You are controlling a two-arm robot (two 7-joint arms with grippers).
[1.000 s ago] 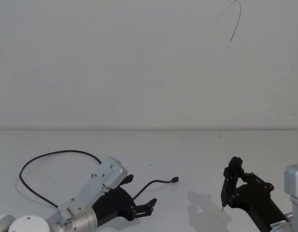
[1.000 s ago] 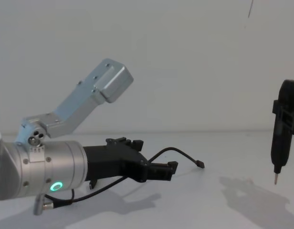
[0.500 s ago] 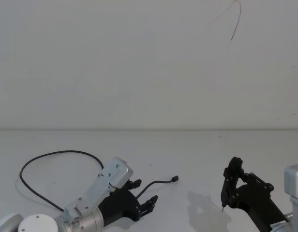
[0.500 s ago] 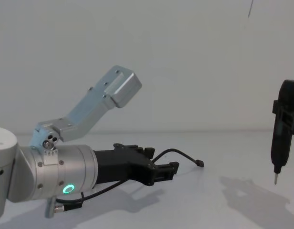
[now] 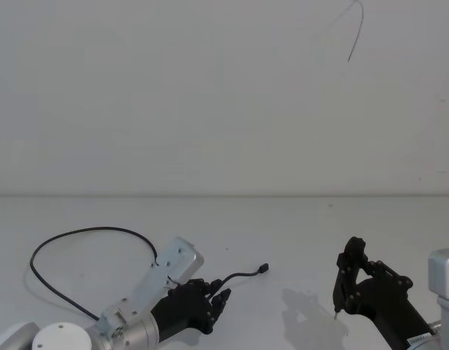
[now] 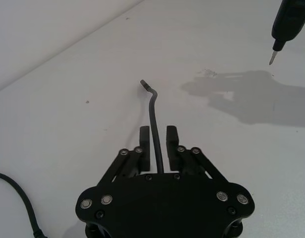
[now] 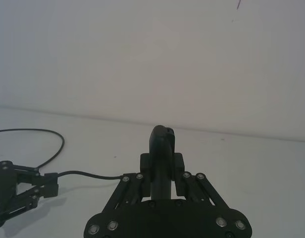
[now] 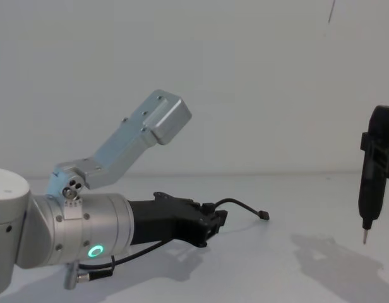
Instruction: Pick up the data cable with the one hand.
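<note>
The data cable (image 5: 86, 231) lies on the white surface (image 5: 297, 233). Its loop is at about 10 o'clock from the left tool (image 6: 157, 136), and its free plug (image 5: 264, 269) is at about 2 o'clock. The stretch behind that plug runs straight between the two fingers (image 6: 144, 144), probably because a short straight piece is easier to pinch than the loop. The fingers are nearly closed around it (a thin gap shows on each side), so it is not yet gripped. The right tool (image 7: 161, 168), at 3 o'clock and well apart, is clamped on a black pointed rod (image 8: 369, 189).
</note>
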